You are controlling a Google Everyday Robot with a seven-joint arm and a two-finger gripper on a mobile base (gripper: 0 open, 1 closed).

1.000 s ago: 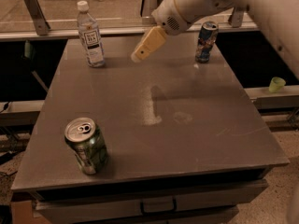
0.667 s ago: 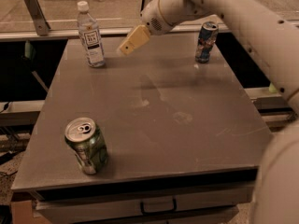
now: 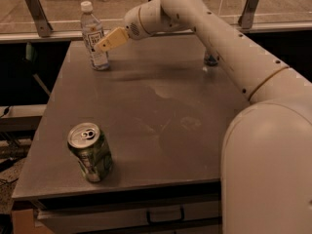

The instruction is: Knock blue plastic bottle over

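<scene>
The blue plastic bottle stands upright at the far left of the grey table. It is slim and clear, with a white cap and a white-and-blue label. My gripper reaches in from the right, and its yellowish fingertips are at the bottle's label, at or just short of touching it. The white arm stretches across the back of the table from the lower right.
A green drink can stands upright near the front left edge. The base of the blue can peeks out behind my arm at the far right. A rail with metal brackets runs behind the table.
My gripper has swept left across the back of the table, from mid-table to the bottle. The bottle still stands upright. The arm now hides most of the blue can.
</scene>
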